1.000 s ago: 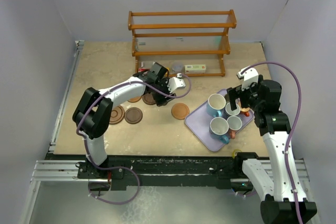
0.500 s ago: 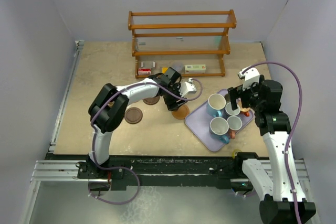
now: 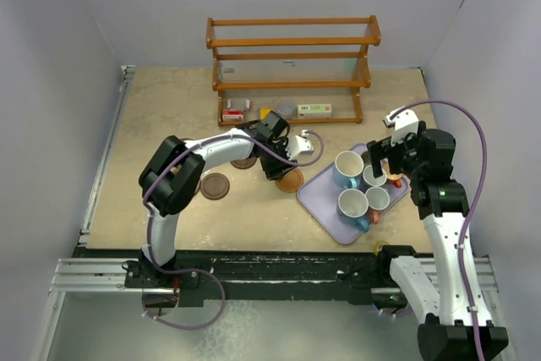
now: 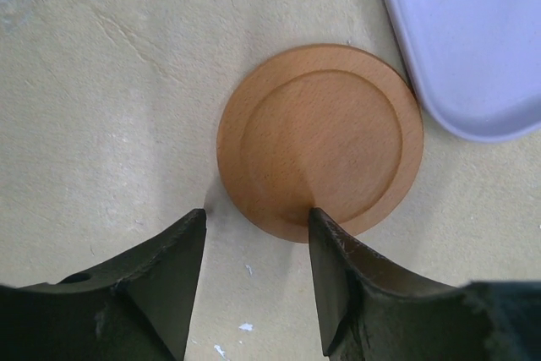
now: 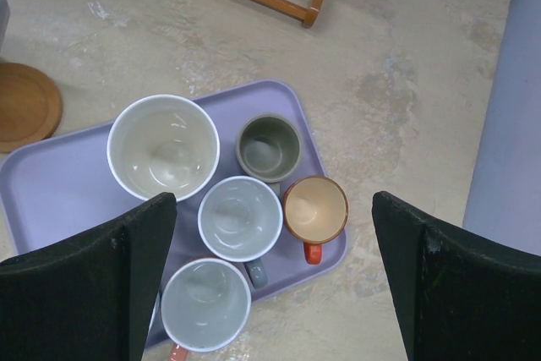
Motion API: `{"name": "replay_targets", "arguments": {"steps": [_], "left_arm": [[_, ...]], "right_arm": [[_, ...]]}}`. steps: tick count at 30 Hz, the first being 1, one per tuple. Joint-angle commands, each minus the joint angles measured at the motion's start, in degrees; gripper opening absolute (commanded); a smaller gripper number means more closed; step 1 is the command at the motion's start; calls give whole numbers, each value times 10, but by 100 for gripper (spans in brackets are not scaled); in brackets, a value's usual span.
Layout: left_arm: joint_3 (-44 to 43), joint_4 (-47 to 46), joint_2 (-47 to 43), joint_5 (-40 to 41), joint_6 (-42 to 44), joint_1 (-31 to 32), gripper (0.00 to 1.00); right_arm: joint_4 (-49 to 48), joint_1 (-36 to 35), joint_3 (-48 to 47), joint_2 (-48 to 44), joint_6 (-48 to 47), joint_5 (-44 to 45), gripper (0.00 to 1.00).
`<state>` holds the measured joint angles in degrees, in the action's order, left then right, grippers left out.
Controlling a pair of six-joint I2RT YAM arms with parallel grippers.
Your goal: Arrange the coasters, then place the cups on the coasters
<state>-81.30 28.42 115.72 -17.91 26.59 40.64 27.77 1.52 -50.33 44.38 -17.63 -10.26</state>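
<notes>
A light orange-brown coaster [image 4: 319, 141] lies flat on the table beside the lavender tray's corner. My left gripper [image 4: 255, 217] hangs over its near edge, open; the right fingertip [image 4: 325, 234] overlaps the rim and the other stands off it. In the top view this coaster [image 3: 292, 181] sits under my left gripper [image 3: 281, 170]. A dark coaster [image 3: 215, 185] lies to the left, and another coaster [image 3: 244, 162] peeks from under the arm. Several cups stand on the tray: a large pale one [image 5: 163, 145], a grey one [image 5: 268, 147], an orange one [image 5: 314, 209]. My right gripper [image 5: 272, 200] hovers wide open above them.
The lavender tray [image 3: 325, 209] sits right of centre. A wooden rack [image 3: 292, 61] stands at the back, with small boxes [image 3: 314, 111] and round items [image 3: 286, 107] under it. Grey walls close in on both sides.
My left arm has swung right, from above the coasters on the left to the orange-brown coaster, and its jaws have narrowed. The right arm has not moved.
</notes>
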Motion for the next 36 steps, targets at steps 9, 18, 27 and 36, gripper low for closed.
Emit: {"name": "replay_targets", "arguments": {"steps": [9, 18, 27, 36], "left_arm": [[119, 35, -69, 72, 41, -2, 44], [205, 16, -122, 137, 39, -29, 39], [255, 32, -176, 149, 56, -54, 39], [281, 17, -192, 186, 52, -65, 39]], "right_arm": [[-2, 2, -11, -16, -3, -25, 100], [-1, 2, -10, -17, -4, -26, 100], [-3, 2, -10, -14, -4, -24, 100], [-1, 2, -10, -15, -4, -29, 100]]}}
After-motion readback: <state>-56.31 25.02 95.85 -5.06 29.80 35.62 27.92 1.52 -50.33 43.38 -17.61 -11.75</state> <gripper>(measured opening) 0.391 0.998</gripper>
